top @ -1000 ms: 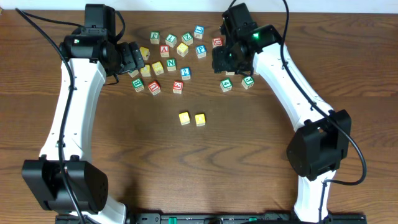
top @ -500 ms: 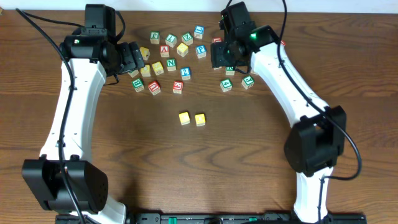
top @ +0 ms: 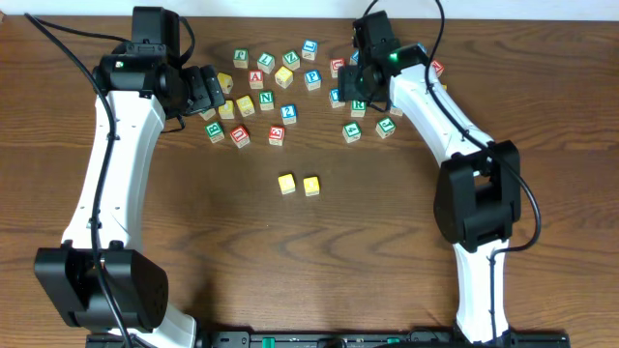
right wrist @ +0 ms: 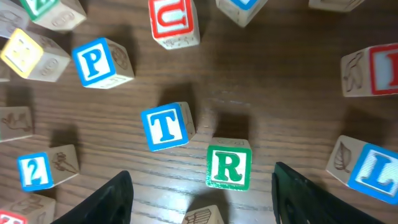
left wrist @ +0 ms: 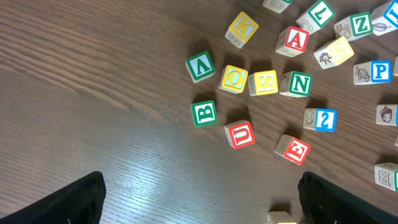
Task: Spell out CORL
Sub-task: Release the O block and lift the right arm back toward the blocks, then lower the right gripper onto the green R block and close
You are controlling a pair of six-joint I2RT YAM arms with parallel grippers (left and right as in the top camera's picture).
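Observation:
Two yellow blocks [top: 287, 183] [top: 310, 186] lie side by side at the table's middle; their letters cannot be read. My right gripper [top: 360, 94] [right wrist: 199, 194] is open and hovers low over the block pile. The green R block [right wrist: 229, 167] [top: 359, 104] lies between its fingertips, just ahead of them. A blue L block [right wrist: 373, 173] lies to the right of the right finger. A yellow O block [left wrist: 234, 79] [top: 227, 109] lies in the left pile. My left gripper [top: 207, 92] [left wrist: 202, 199] is open and empty above bare wood.
Several loose letter blocks lie across the back of the table: blue T [right wrist: 165, 127], blue P [right wrist: 93, 60], red U [right wrist: 171, 18], green N [left wrist: 298, 84], yellow S [left wrist: 264, 82], green B [left wrist: 204, 113]. A green block [right wrist: 205, 218] sits right below the R.
My right gripper has shifted toward the back and right, and its arm has swung round; the R block now shows beside it. The left arm and the blocks have not moved.

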